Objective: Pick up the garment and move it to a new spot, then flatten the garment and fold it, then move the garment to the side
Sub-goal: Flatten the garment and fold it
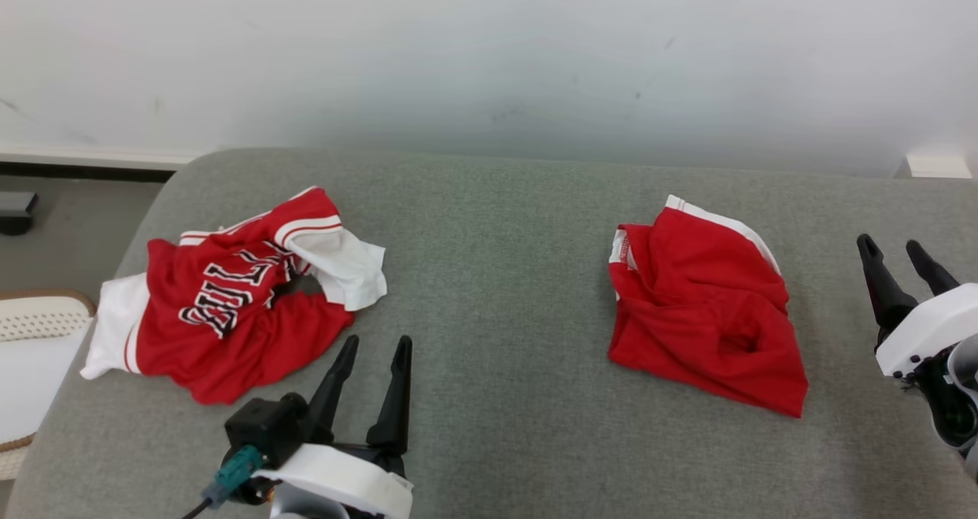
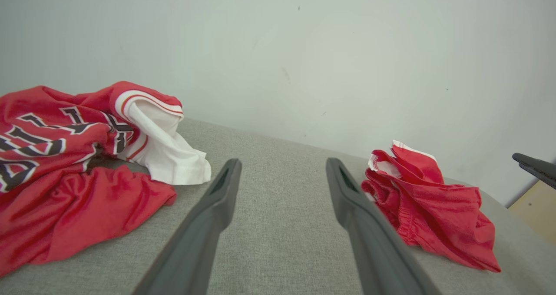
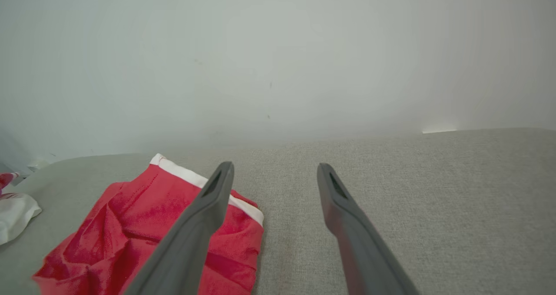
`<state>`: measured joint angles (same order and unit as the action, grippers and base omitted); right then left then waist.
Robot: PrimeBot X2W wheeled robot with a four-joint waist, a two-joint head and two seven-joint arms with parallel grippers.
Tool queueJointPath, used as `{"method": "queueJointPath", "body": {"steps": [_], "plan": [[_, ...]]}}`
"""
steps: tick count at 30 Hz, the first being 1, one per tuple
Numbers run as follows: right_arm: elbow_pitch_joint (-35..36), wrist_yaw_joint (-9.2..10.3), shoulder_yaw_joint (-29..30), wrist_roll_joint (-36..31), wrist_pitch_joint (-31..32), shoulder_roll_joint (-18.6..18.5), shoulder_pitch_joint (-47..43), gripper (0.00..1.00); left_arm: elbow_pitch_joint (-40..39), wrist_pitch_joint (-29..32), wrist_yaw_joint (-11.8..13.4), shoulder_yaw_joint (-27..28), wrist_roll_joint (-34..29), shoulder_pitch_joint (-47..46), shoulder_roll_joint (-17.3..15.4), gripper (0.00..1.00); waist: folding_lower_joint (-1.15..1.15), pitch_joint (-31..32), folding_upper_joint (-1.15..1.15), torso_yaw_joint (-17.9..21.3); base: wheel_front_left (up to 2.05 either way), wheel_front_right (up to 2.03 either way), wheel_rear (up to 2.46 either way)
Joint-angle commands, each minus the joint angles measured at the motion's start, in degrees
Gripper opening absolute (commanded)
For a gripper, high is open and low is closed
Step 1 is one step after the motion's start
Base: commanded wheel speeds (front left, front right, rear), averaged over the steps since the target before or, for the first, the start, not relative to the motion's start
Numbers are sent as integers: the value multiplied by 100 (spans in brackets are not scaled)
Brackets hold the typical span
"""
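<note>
A plain red garment (image 1: 707,305) with white trim lies bunched on the right half of the grey cushioned surface (image 1: 497,221). It also shows in the left wrist view (image 2: 434,212) and the right wrist view (image 3: 130,230). My right gripper (image 1: 888,244) is open and holds nothing, just right of that garment and apart from it (image 3: 274,165). A second garment, a crumpled red and white jersey (image 1: 229,305) with black lettering, lies at the left (image 2: 65,164). My left gripper (image 1: 377,343) is open and holds nothing, near the jersey's lower right edge (image 2: 282,162).
A white wall (image 1: 489,60) rises right behind the surface. A pale woven basket (image 1: 38,320) stands off the left edge, with a dark object (image 1: 15,209) on the floor beyond it. Bare grey fabric stretches between the two garments.
</note>
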<state>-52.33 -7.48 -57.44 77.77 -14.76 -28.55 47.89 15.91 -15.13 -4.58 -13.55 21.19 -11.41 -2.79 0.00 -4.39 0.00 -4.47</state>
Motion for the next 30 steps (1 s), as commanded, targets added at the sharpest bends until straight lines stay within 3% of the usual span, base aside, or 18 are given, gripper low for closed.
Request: {"method": "queueJointPath", "body": {"steps": [1, 2, 3, 12, 16, 23, 30], "plan": [[-134, -2, 49, 99, 14, 81, -77, 99, 3, -2, -14, 0, -95, -50, -22, 100, 0, -41, 0, -51, 0, 0, 0], [-273, -2, 103, 178, 88, 194, -67, 40, 17, -2, -23, -13, -102, -65, -22, 100, 0, -64, 0, -83, 0, 0, 0], [-395, -1, 197, 348, 187, 314, -56, 0, 33, -2, -33, -38, -98, -83, -22, 100, 0, -92, 0, -131, 0, 0, 0], [-629, -2, 543, 1343, 1875, 647, -251, 0, 122, -1, -27, -62, 4, -122, -21, 100, 0, -185, 0, -593, 0, 0, 0], [25, -2, 721, 1708, 2389, 560, -514, 0, 122, -2, -12, -76, 44, -58, -21, 100, 0, -157, 0, -726, 0, 0, 0], [1414, -2, 685, 1667, 2549, 503, -1109, 0, 128, -2, -2, -71, 63, -22, -21, 100, 0, -171, 0, -789, 0, 0, 0], [2156, -2, 409, 1323, 2357, 859, -1372, 0, 132, -2, 7, -17, 25, -47, -20, 100, 0, -157, 0, -669, 0, 0, 0]]}}
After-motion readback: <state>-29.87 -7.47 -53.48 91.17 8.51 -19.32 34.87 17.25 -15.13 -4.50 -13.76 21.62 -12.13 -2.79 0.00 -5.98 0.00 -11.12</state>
